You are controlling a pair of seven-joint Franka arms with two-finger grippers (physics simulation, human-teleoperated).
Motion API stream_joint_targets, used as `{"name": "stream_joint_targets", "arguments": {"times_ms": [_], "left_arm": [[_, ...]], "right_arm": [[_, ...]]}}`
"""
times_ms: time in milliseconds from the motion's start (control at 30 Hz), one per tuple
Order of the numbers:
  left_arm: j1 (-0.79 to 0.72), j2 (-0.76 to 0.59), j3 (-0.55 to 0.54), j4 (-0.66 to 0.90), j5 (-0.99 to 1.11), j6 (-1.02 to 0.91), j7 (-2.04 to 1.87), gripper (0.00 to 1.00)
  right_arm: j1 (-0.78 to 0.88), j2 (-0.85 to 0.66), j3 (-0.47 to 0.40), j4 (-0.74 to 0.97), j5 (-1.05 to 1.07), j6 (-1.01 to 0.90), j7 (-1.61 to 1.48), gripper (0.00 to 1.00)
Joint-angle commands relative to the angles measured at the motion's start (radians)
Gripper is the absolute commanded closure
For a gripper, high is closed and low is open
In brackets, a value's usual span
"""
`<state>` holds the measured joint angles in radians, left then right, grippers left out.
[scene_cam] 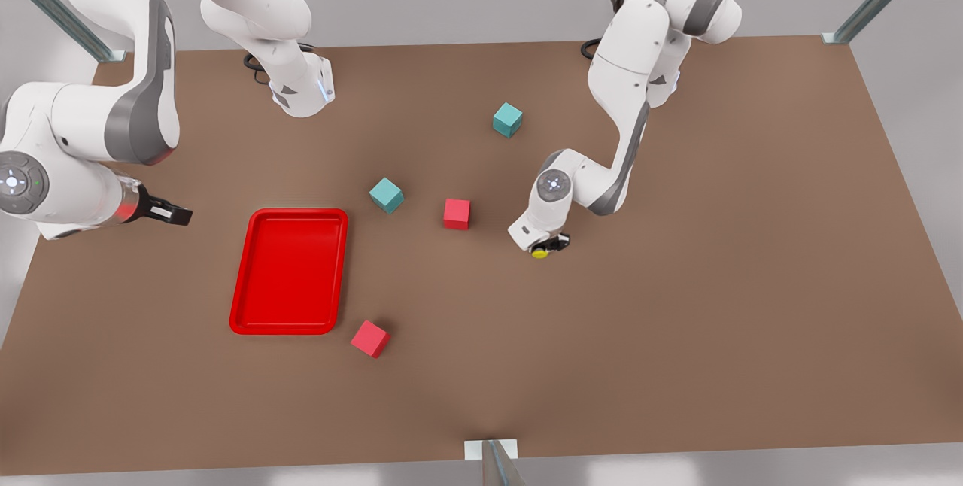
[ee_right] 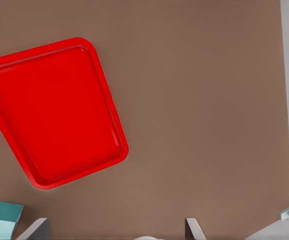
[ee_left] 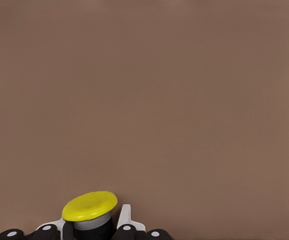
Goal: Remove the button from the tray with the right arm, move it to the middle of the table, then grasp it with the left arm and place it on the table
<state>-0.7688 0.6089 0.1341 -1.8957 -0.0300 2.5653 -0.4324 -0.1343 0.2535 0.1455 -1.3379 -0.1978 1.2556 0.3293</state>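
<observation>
The button [scene_cam: 539,252], with its round yellow cap [ee_left: 90,206], sits between the fingers of my left gripper [scene_cam: 550,244], which is shut on its dark body just above the table [scene_cam: 677,283], right of centre in the front view. I cannot tell whether the button touches the tabletop. The red tray [scene_cam: 290,270] lies empty at the front view's left. My right gripper [scene_cam: 170,212] hangs open, up and to the left of the tray, its two fingers spread wide [ee_right: 117,231] over bare table beside the tray [ee_right: 54,112].
Two teal cubes [scene_cam: 508,119] [scene_cam: 386,195] and a red cube [scene_cam: 457,214] lie between the tray and the left gripper. Another red cube [scene_cam: 369,338] sits off the tray's near corner. One of the teal cubes [ee_right: 3,220] shows off the tray's far right corner.
</observation>
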Motion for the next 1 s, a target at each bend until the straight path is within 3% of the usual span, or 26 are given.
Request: {"name": "stream_joint_targets", "arguments": {"times_ms": [0,100,167,300,433,500,600,833,967], "left_arm": [[0.000,-0.006,0.002,0.047,-0.016,-0.163,0.050,0.62],[0.008,-0.008,0.059,0.136,-0.039,-0.254,-0.054,0.60],[-0.004,-0.003,0.148,0.218,-0.030,-0.255,-0.561,0.60],[-0.020,0.017,0.231,0.259,0.369,-0.281,-1.766,0.60],[-0.041,0.058,0.229,0.257,0.766,-0.597,-2.362,0.60],[-0.063,0.072,0.229,0.259,0.846,-0.628,-2.595,0.60],[-0.089,0.074,0.226,0.257,0.967,-0.666,-2.691,0.60],[-0.075,0.218,0.228,0.242,1.191,-0.692,-2.717,0.60],[-0.073,0.267,0.229,0.239,1.237,-0.692,-2.715,0.60]], "right_arm": [[0.001,0.000,0.000,0.000,0.000,-0.009,-0.073,0.00],[0.001,0.000,0.000,0.002,0.000,-0.009,-0.073,0.00],[0.001,0.000,0.000,0.002,0.000,-0.009,-0.073,0.00],[0.001,0.000,0.000,0.002,0.000,-0.009,-0.073,0.00],[0.002,0.000,0.000,0.002,0.000,-0.009,-0.073,0.00],[0.002,0.000,0.000,0.002,0.000,-0.009,-0.073,0.00],[0.002,0.000,0.000,0.002,0.000,-0.009,-0.073,0.00],[0.002,0.000,0.002,0.005,-0.021,-0.009,-0.073,0.00],[0.016,0.000,0.006,0.005,-0.035,-0.009,-0.073,0.00]]}}
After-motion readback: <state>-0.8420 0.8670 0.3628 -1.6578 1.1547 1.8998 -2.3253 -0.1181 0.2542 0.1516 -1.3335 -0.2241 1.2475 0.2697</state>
